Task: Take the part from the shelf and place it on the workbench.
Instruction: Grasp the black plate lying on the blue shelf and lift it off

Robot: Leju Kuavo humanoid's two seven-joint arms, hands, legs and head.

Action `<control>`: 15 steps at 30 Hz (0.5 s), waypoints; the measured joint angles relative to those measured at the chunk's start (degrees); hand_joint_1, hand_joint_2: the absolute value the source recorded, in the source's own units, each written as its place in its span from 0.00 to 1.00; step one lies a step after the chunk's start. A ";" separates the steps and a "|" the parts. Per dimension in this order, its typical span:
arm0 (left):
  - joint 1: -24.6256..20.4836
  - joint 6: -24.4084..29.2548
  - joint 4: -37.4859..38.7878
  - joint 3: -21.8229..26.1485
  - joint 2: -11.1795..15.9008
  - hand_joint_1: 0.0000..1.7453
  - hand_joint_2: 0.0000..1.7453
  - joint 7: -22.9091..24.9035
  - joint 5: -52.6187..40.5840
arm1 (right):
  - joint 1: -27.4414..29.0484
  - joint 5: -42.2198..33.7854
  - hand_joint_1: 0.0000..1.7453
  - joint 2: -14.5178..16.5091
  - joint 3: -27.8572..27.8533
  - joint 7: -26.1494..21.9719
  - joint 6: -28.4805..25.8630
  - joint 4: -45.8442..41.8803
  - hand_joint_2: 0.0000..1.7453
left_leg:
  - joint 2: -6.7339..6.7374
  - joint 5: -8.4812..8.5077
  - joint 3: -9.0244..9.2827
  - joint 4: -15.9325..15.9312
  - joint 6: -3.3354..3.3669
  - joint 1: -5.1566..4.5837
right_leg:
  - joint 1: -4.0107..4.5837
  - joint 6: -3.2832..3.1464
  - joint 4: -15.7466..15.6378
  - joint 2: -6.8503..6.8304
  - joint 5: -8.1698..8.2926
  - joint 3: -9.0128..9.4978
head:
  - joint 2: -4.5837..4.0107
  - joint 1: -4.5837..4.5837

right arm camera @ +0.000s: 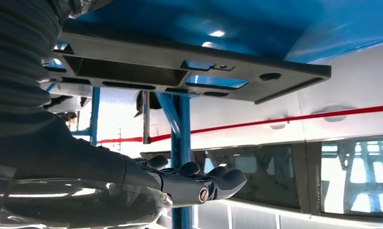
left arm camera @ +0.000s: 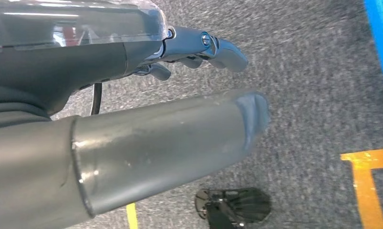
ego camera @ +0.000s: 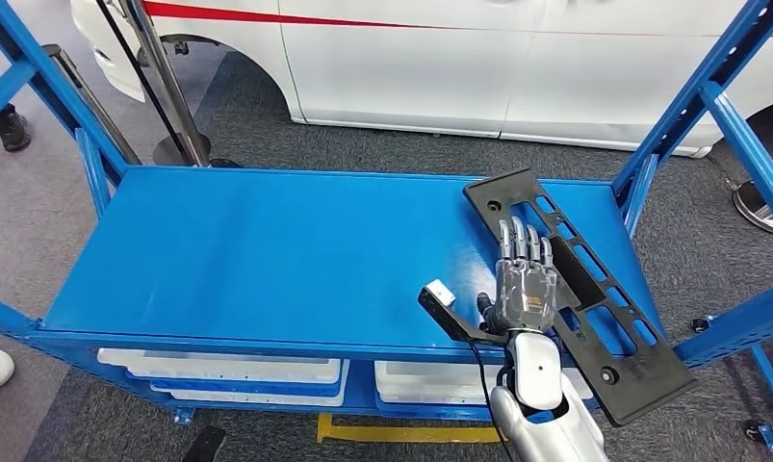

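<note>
Black and flat, the part (ego camera: pixel 575 289) is a long slotted plastic panel lying diagonally on the blue shelf (ego camera: pixel 267 250), its near end jutting out past the shelf's front edge. The right hand (ego camera: pixel 524 279) is over the panel's inner long edge, fingers stretched out side by side toward the far end of the piece. From the right wrist view the fingers (right arm camera: pixel 213 181) stand well apart from the panel (right arm camera: pixel 189 71), with open space between them, so the hand is spread and holding nothing; whether the palm side touches the panel I cannot tell. The left hand (left arm camera: pixel 180 47) hangs low over grey carpet, its fingers loosely curled with nothing in them.

By my reading the task is at its start: the reach to the shelf is made, but no grasp shows and the part has not left the shelf. Closing on the panel, lifting it away, carrying it and setting it on the workbench all remain. A white vehicle (ego camera: pixel 478 58) stands beyond the hand and shelf.
</note>
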 joint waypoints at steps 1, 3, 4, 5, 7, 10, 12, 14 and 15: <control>-0.07 0.01 0.00 -0.01 -0.03 0.00 0.00 -0.04 0.03 | 0.01 0.09 0.00 0.18 0.37 -0.02 0.17 0.19 1.00 | -0.02 -0.31 0.13 0.17 -0.29 -0.09 | 0.12 -0.18 -3.09 0.03 1.22 1.31 | 0.00 -0.01; -0.19 0.07 0.00 -0.01 -0.03 0.00 0.00 -0.08 0.06 | 0.20 0.21 0.00 0.55 1.07 -0.03 0.38 0.49 1.00 | 0.00 -0.66 0.14 0.24 -0.93 -0.25 | 0.43 -0.50 -5.21 0.14 1.22 2.14 | 0.00 -0.03; -0.24 0.09 0.00 -0.02 -0.03 0.00 0.00 -0.09 0.06 | 0.32 0.23 0.00 0.71 1.35 -0.04 0.45 0.58 1.00 | 0.02 -0.73 0.16 0.17 -1.23 -0.25 | 0.47 -0.71 -5.43 0.21 1.17 2.14 | 0.00 -0.03; -0.27 0.11 0.00 -0.02 -0.03 0.00 0.00 -0.09 0.07 | 0.42 0.26 0.00 0.88 1.57 -0.03 0.54 0.66 1.00 | 0.06 -0.91 0.19 0.14 -1.53 -0.19 | 0.36 -0.99 -5.58 0.23 1.18 2.21 | 0.00 -0.03; -0.34 0.10 0.00 -0.02 -0.03 0.00 0.00 -0.09 0.10 | 0.45 0.33 0.00 1.32 2.00 -0.02 0.88 0.86 1.00 | 0.12 -2.47 -0.53 2.14 -2.05 -0.08 | 0.11 -1.73 -5.99 0.21 1.17 2.57 | 0.00 -0.04; -0.35 0.07 0.00 -0.02 -0.09 0.00 0.00 -0.09 0.13 | 0.79 0.44 0.00 2.19 3.01 -0.02 1.30 1.58 1.00 | 0.13 -7.34 -5.47 12.46 -2.59 0.02 | 0.18 -2.45 -6.14 0.10 0.99 2.82 | 0.00 -0.04; -0.28 0.06 0.00 -0.02 -0.08 0.00 0.00 -0.09 0.13 | 1.15 0.50 0.00 2.55 3.53 0.04 1.31 2.33 1.00 | 0.13 -7.56 -7.75 16.24 -2.73 0.03 | 0.30 -2.54 -6.06 0.11 0.85 2.91 | 0.00 -0.04; -0.31 0.02 0.00 -0.02 -0.05 0.00 0.00 -0.09 0.13 | 1.21 0.66 0.00 2.85 3.88 0.36 1.27 3.19 1.00 | 0.15 -3.72 -6.06 11.60 -2.57 0.03 | 0.32 -2.43 -5.88 0.19 0.62 3.14 | 0.00 -0.04; -0.36 -0.03 0.00 -0.03 -0.04 0.00 0.00 -0.08 0.13 | 1.14 0.80 0.00 3.01 4.05 0.61 1.24 3.68 1.00 | 0.15 -1.78 -4.35 7.67 -2.38 0.03 | 0.32 -2.29 -5.79 0.23 0.48 3.25 | 0.00 -0.04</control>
